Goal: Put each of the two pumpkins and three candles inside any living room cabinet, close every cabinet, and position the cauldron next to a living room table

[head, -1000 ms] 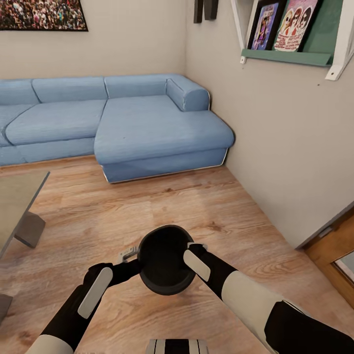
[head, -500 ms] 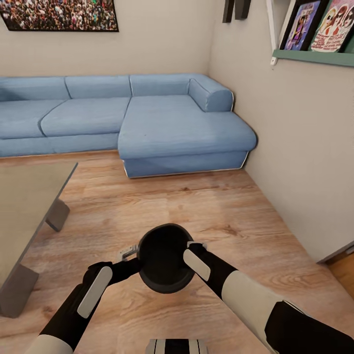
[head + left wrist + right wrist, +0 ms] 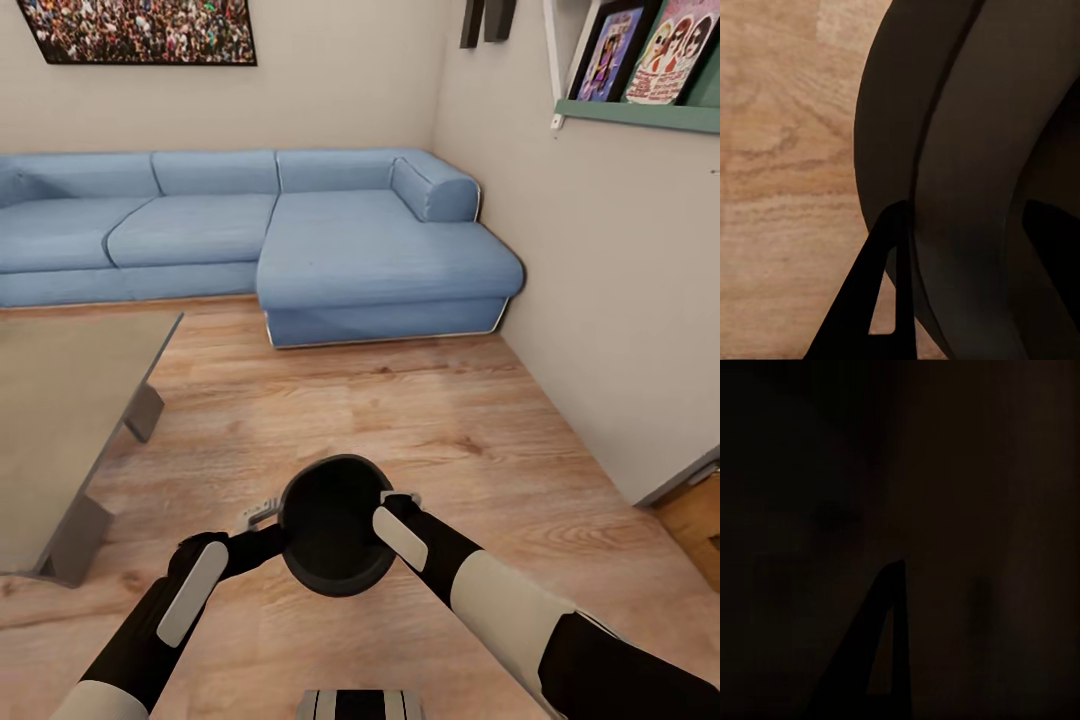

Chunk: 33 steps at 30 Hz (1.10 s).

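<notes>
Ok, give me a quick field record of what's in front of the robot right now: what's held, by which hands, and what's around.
held item: squat black matte cauldron, empty inside, carried above the wooden plank floor
left hand: at the cauldron's left rim; gripper closed on it
right hand: at the cauldron's right rim; gripper closed on it
table: low grey slab-top coffee table, ahead to the left, apart from the cauldron
sofa: blue corner sofa against the far wall

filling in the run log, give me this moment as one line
phase: carrying cauldron | left gripper: on its rim | right gripper: on its rim | table: ahead-left, apart | cabinet: unseen
</notes>
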Available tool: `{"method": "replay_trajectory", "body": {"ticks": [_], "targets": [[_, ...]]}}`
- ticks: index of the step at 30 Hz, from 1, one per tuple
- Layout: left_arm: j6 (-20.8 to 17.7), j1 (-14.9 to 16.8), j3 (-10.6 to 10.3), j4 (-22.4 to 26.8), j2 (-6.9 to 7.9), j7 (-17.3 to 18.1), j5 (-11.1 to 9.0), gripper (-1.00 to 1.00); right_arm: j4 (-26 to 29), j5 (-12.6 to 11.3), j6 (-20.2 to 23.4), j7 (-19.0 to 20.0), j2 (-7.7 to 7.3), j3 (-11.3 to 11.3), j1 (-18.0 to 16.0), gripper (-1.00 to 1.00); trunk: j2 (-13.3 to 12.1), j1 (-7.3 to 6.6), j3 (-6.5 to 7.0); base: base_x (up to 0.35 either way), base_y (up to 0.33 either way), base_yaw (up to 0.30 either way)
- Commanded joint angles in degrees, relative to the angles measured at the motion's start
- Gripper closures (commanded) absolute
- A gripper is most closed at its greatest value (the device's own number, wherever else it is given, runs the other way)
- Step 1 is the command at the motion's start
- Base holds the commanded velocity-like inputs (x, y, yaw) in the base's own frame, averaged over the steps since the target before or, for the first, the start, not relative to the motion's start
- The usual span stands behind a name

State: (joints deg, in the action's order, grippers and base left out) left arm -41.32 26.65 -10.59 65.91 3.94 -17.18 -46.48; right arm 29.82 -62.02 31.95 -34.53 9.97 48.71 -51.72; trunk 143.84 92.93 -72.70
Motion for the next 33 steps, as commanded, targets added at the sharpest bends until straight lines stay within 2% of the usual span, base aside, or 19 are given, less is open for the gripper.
{"method": "replay_trajectory", "body": {"ticks": [1,6,19,25,33], "targets": [[0.27,0.07,-0.21,0.09,0.01,-0.45,-1.8,1.0,0.06,-3.37,-0.31,-0.62,0.02,1.12,-0.05,1.0,0.03,-0.05,-0.04,-0.305,0.101,0.232],[0.23,0.07,0.1,0.1,0.01,-0.41,-1.84,1.0,0.06,-3.37,-0.32,-0.62,0.02,1.12,-0.05,1.0,0.03,-0.05,-0.04,-0.31,0.129,0.197],[0.2,0.07,0.13,0.1,0.03,-0.4,-1.86,1.0,0.06,-3.37,-0.36,-0.62,0.02,1.1,-0.05,1.0,0.03,-0.05,-0.04,-0.3,0.184,0.018],[0.18,0.07,0.14,0.1,0.09,-0.4,-1.86,1.0,0.06,-3.37,-0.33,-0.62,0.02,1.1,-0.05,1.0,0.03,-0.05,-0.04,-0.176,0.268,0.186],[0.18,0.07,0.22,0.1,0.1,-0.4,-1.86,1.0,0.06,-3.37,-0.39,-0.62,0.02,1.09,-0.05,1.0,0.03,-0.05,-0.04,-0.096,0.309,0.015]]}}
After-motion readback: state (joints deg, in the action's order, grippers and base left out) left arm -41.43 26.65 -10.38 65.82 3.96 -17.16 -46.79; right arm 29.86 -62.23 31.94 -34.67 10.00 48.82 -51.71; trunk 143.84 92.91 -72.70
